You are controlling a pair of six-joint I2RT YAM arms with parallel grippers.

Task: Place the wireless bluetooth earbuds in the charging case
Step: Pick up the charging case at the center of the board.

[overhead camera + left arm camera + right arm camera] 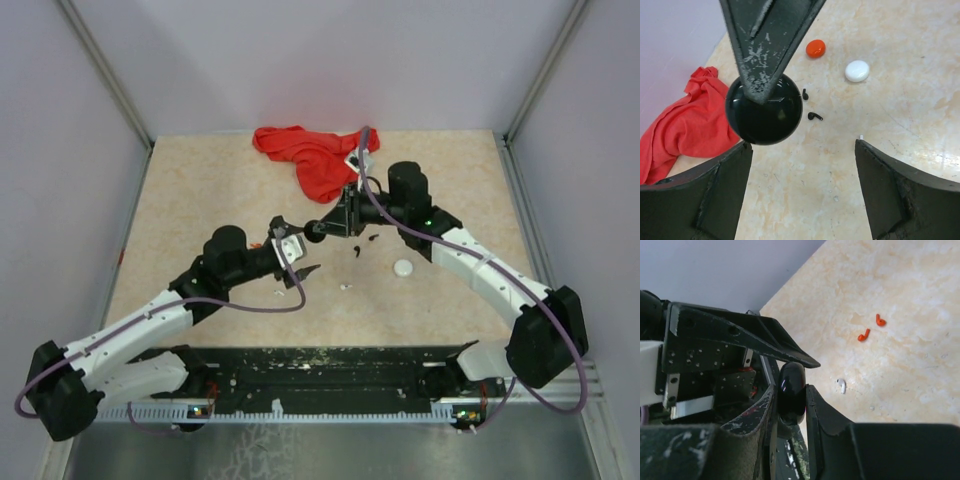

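The beige marbled table sits between pale lilac walls; a red cloth lies crumpled at its far edge; the right gripper clamps the round black case by its flat faces over mid-table; the left gripper gapes empty beside it; two black earbuds lie flat on the table nearby, one stem crosswise in the left wrist view, the other lengthwise.

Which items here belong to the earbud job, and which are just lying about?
Job: black case, gripped by right gripper; black earbuds; red earbuds; white earbuds; red case; white case.
Lying about: red cloth.
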